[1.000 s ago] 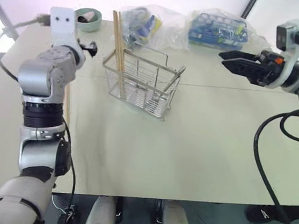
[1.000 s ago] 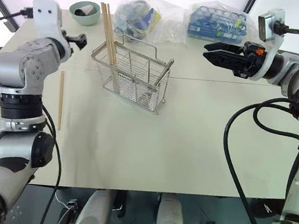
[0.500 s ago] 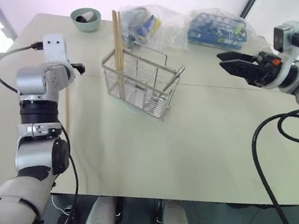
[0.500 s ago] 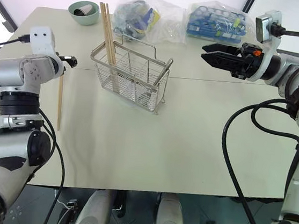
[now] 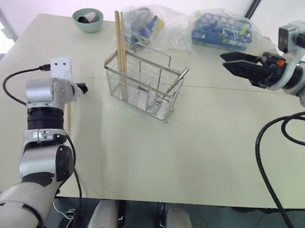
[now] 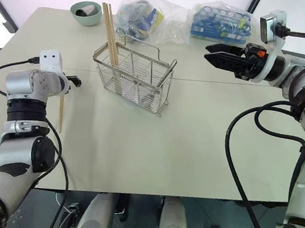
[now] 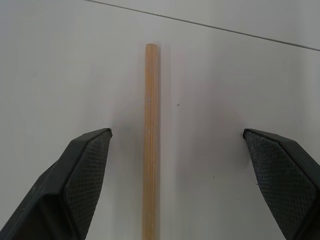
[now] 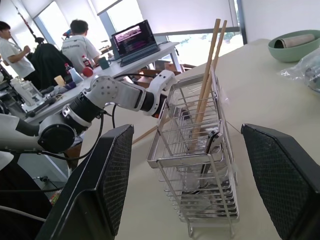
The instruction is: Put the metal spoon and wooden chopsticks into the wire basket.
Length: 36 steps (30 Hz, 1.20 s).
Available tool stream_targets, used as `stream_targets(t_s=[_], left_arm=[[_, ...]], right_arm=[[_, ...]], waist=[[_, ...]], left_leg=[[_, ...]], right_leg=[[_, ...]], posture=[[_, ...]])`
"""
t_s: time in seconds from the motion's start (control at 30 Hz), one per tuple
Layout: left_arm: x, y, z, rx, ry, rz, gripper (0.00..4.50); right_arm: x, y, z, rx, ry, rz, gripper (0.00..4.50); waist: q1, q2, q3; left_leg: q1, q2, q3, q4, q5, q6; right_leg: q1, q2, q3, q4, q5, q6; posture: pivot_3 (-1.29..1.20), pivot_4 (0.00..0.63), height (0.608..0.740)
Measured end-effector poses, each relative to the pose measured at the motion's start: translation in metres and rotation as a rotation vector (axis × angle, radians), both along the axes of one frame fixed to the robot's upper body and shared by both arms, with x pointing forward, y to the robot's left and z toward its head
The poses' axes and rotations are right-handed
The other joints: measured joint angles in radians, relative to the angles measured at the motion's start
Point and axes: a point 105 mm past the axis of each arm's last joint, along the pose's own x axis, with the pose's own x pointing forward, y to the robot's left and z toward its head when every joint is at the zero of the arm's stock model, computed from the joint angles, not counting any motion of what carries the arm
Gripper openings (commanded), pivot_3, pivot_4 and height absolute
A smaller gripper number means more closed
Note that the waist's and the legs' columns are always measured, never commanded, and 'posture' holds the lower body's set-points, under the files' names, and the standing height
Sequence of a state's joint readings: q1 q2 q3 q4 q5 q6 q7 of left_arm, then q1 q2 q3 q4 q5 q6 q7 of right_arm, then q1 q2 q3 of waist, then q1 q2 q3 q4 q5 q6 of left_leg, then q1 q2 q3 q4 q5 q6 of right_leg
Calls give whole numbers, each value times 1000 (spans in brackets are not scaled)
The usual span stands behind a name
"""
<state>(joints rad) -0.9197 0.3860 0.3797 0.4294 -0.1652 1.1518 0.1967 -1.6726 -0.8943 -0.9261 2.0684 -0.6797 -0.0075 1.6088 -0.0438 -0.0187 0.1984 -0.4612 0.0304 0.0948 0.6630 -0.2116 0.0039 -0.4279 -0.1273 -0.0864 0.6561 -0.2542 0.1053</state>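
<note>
Bare table (image 5: 204, 147) in front of and right of wire basket (image 5: 143, 84). Plastic bags (image 5: 190, 25) and green bowl (image 5: 88, 20) crowd the far edge. Upright chopsticks (image 5: 120, 52) occupy the basket's left end.

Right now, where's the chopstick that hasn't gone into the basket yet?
The loose chopstick lies flat on the table, to the robot's left of the wire basket, between the open fingers of the left gripper.

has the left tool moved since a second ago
Yes. The left tool has come down: it was level with the wire basket rim before, and now hangs low over the lone chopstick on the table, jaws open.
</note>
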Motion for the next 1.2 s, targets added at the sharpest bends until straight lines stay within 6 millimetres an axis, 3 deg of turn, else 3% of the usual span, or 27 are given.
stream_targets(t_s=[0.1,0.27,0.63,0.73,0.83,0.97,1.07,1.2], left_arm=[[0,0,-1,-22,-6,8,2647],[-2,4,-2,-43,-13,37,54],[-2,9,-1,-52,-25,66,11],[0,20,3,-44,-70,96,11],[11,35,41,-9,-257,121,11],[14,54,117,72,-560,133,11],[15,48,146,72,-705,80,11],[15,24,190,18,-921,-64,11]], right_arm=[[0,0,1,10,-2,-2,3540],[0,-2,1,17,-1,-11,3540],[1,-4,1,17,-15,-24,3540],[1,-4,1,16,-17,-24,3540],[1,-4,0,14,-17,-24,3540],[1,-5,0,8,-16,-25,3540],[1,-6,0,1,-15,-29,3540],[0,-8,0,0,-20,-33,3540]], waist=[[-2,0,0],[-2,0,0],[-2,0,0],[-1,0,0],[0,0,0],[2,0,0],[3,0,0],[2,-1,0]], left_leg=[[0,0,0,0,0,0],[1,0,1,0,0,0],[1,0,1,0,0,0],[1,0,1,0,0,0],[0,0,1,0,0,-1],[0,0,1,0,-1,-2],[0,0,1,0,-1,-1],[-1,0,2,0,0,0]], right_leg=[[0,0,0,0,0,0],[0,0,0,0,0,0],[0,0,0,1,0,0],[0,0,0,1,0,0],[0,0,0,0,0,0],[0,-1,0,0,0,0],[0,-1,0,0,0,0],[0,-1,0,0,0,0]], posture=[[0,150,707],[0,150,707],[0,150,707],[0,150,707],[0,150,707],[0,150,707],[0,150,707],[0,150,707]])
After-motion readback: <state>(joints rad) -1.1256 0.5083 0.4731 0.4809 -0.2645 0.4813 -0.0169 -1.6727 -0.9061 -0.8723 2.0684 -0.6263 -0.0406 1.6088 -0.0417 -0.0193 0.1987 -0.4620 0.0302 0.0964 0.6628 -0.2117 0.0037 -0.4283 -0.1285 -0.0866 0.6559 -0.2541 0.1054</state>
